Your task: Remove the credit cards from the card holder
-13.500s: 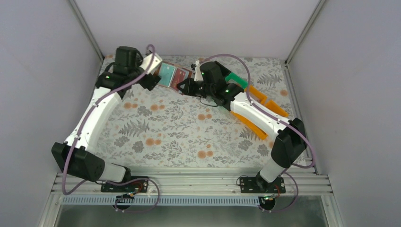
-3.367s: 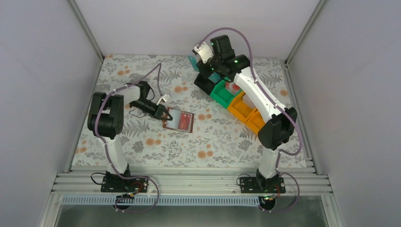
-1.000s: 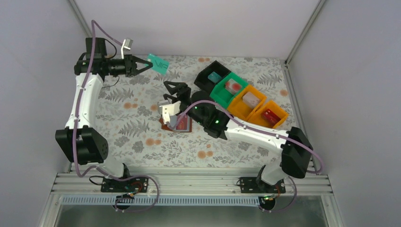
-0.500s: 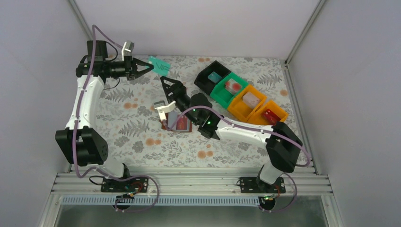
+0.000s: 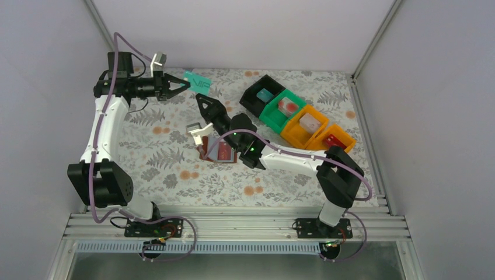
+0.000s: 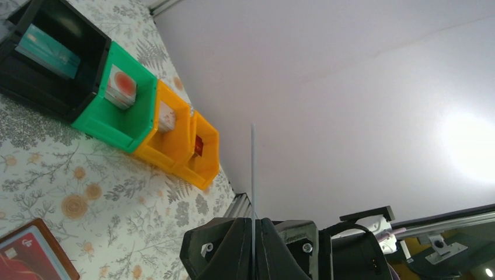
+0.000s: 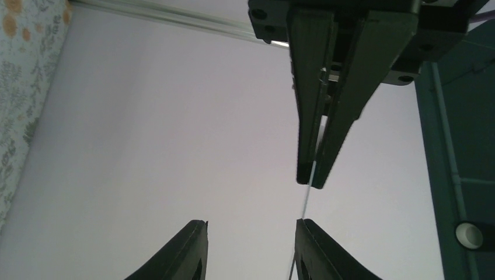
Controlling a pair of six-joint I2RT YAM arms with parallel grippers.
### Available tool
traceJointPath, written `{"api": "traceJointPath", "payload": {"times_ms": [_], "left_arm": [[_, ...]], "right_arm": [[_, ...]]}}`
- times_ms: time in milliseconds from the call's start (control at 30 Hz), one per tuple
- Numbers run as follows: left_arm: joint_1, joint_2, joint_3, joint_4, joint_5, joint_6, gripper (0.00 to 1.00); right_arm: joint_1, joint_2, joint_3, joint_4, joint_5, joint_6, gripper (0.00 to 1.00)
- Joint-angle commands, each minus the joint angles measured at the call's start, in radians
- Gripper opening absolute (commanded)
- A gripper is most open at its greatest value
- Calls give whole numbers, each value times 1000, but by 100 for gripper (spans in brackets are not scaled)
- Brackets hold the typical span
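Note:
My left gripper [image 5: 185, 85] is raised over the far left of the table, shut on a teal credit card [image 5: 197, 83]. In the left wrist view this card [image 6: 253, 169] shows edge-on, pinched between the jaws. My right gripper [image 5: 199, 100] points up at the card from just below it. In the right wrist view its fingers [image 7: 197, 248] are open, and the card's thin edge [image 7: 306, 201] lies against the inner side of the right one. The brown card holder [image 5: 202, 155] lies open on the table with a red card [image 5: 225, 153] in it.
A row of bins stands at the back right: black [image 5: 251, 100], green [image 5: 270, 118], and two orange ones [image 5: 295, 135] [image 5: 345, 137], each holding a card. The right forearm lies across the middle of the table, over the card holder. White walls close in the table.
The right gripper has risen from over the card holder toward the held teal card, and its jaws have widened. The left arm has risen a little and turned, and its gripper has shut.

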Motion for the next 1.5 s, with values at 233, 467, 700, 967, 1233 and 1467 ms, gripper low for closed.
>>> {"api": "traceJointPath", "payload": {"times_ms": [233,467,700,967,1233,1467], "left_arm": [[-8,-4,-27,11,12,-22,3],[-25,-21,-30,15,17,-17,2],[-28,-18,-40,18,17,-19,2],[-30,-11,-42,19,21,-17,2],[3,28,-46,12,-107,50,100],[72,107,-66,-10,-221,196,100]], "right_arm": [[10,-59,-37,126,-32,-69,45],[-14,-9,51,114,8,-50,37],[-16,16,90,102,27,-44,13],[-17,2,104,56,59,2,4],[-133,-3,401,-618,71,596,4],[-405,75,487,-946,-106,988,4]]}}
